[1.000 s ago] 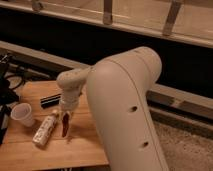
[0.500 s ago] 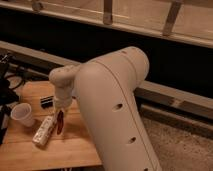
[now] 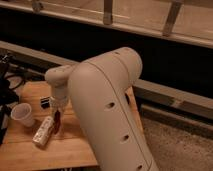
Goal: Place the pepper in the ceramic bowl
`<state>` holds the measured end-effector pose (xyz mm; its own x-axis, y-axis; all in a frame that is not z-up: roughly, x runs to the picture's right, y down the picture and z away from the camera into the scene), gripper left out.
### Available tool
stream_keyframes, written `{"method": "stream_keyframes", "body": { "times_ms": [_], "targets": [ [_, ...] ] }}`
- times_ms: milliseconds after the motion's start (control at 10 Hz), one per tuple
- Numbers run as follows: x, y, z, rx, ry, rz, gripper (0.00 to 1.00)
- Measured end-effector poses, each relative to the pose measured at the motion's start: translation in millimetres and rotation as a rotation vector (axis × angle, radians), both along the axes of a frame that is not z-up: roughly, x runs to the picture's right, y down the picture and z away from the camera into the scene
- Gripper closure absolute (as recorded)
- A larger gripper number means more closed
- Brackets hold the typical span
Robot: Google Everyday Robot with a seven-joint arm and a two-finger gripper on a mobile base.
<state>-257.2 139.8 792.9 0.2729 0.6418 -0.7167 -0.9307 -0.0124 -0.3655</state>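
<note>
Over the light wooden table [image 3: 25,150], gripper [image 3: 56,106] was pinching the small slender dark red pepper [image 3: 57,120], which hung upright just beside the white bottle [image 3: 44,131] lying on its side. Pickup looked done. The round black ceramic bowl wasn't in view, possibly hidden behind the bulky white arm [image 3: 110,110], so carry and release remained.

Big white arm [image 3: 107,110] fills centre, wrist reaching left; gripper [image 3: 56,106] points straight down there, pinching pepper [image 3: 58,120].

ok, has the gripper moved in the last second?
Yes. The gripper, holding the pepper, has shifted left, closer to the white bottle, which lies where it was.
</note>
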Motion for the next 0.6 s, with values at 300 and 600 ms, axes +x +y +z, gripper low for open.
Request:
{"method": "stream_keyframes", "body": {
  "times_ms": [300,600],
  "targets": [
    [21.1,-36.0,-17.9,0.056,0.025,0.059,1.00],
    [57.4,-89.8,-49.8,0.126,0.086,0.136,1.00]
  ]
}}
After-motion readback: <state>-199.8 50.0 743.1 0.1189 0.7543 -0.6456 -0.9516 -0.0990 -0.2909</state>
